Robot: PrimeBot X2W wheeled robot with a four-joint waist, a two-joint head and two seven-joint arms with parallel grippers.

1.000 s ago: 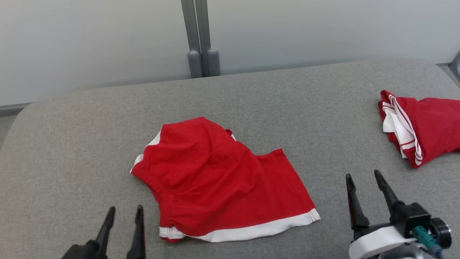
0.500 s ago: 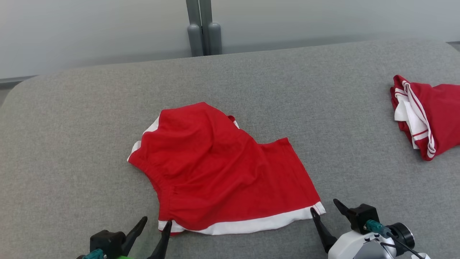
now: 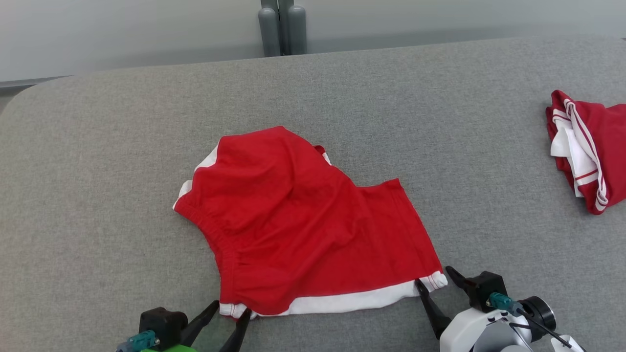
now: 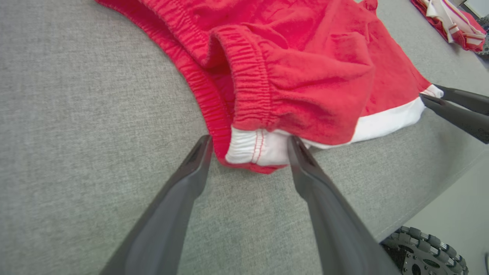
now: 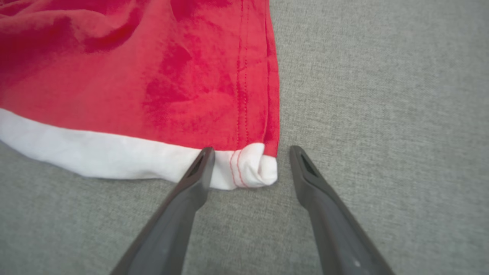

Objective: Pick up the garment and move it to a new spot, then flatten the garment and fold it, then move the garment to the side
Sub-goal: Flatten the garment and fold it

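Left jaws and right jaws moved up to red garment (image 3: 303, 220), spread apart, straddling its hem corners

This looks like a robot lab or test room, not a home. A wide desk (image 3: 98, 146) padded in plain grey fabric has rounded corners. Bare pale partition panels (image 3: 122, 34) along the top of the frame meet at a grey metal post (image 3: 282, 27). A studded robot wheel (image 4: 424, 248) stands on smooth pale floor (image 4: 458, 198) at the lower right of the left wrist view
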